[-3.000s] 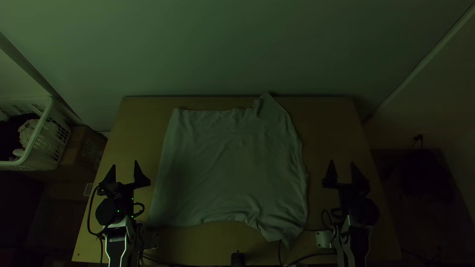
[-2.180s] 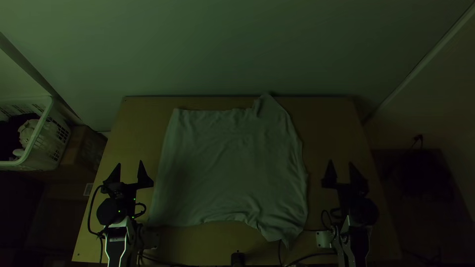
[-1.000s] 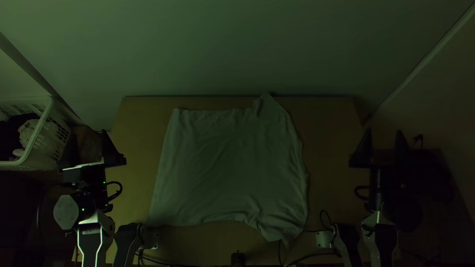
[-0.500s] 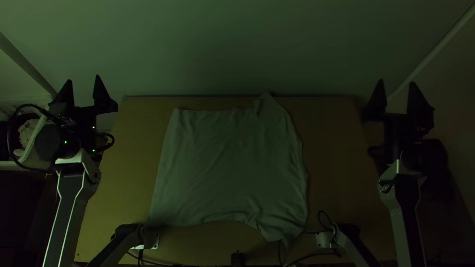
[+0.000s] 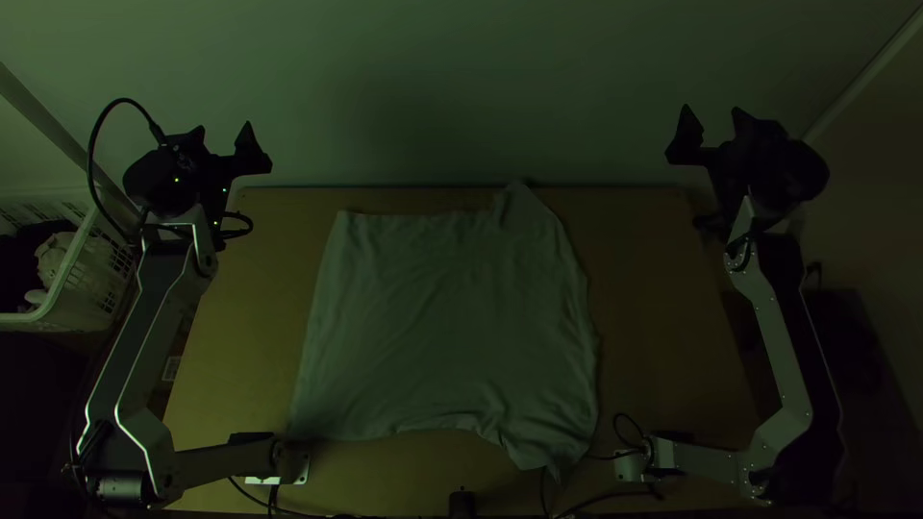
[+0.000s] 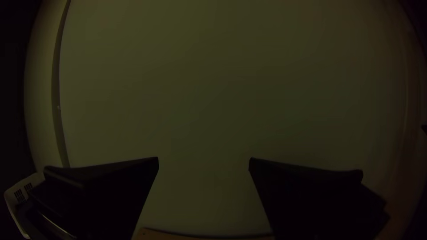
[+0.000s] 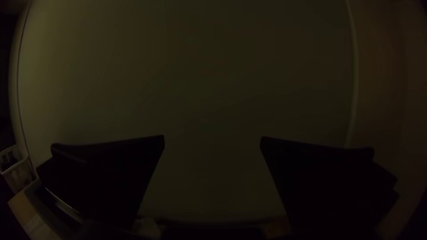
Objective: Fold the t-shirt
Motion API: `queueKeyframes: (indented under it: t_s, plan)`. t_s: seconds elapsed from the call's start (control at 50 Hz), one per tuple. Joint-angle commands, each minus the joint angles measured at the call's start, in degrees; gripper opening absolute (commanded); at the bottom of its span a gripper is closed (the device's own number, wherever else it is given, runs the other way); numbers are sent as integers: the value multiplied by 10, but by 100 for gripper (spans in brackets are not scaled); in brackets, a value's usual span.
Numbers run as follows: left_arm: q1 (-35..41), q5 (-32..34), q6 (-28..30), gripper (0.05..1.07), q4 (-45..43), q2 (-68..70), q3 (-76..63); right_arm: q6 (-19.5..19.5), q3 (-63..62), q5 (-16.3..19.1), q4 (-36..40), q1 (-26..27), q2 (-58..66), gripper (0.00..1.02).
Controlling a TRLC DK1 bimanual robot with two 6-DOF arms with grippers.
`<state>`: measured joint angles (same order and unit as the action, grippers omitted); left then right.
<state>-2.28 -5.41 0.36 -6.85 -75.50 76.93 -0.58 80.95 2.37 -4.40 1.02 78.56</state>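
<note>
T-shirt (image 5: 442,322) spread, corner toward wall (image 5: 461,86) | axis unclear | left pincer (image 5: 223,128), right pincer (image 5: 712,110) gaping, empty

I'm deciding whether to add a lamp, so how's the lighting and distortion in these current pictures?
Top view: dim, greenish light, the t-shirt readable with soft folds, the floor beside the table nearly black; left wrist view: dark corners, bowed wall edges, the left hand almost a silhouette; right wrist view: darker, its hand equally black.

Dim light. Pale wall (image 5: 461,77) behind wooden table (image 5: 654,288). White basket (image 5: 72,315) beyond table's left edge.
</note>
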Motion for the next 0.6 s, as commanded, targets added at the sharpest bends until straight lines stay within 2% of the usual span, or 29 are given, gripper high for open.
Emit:
queueKeyframes:
  t_s: [0.0,0.16,0.34,0.4,0.46,0.58]
  plan:
    - [6,-3,-21,103,17,-38,45,-5,53,-3,38,-12,55,99]
    - [9,6,-37,103,65,-97,96,-27,125,0,113,-25,140,99]
    - [17,6,-44,103,110,-161,130,-40,164,0,150,-44,202,99]
    - [17,8,-47,103,129,-180,141,-70,169,0,151,-47,213,99]
    - [21,8,-48,103,156,-195,159,-79,176,1,158,-54,229,98]
    - [24,12,-60,102,213,-238,195,-111,227,2,216,-58,274,98]
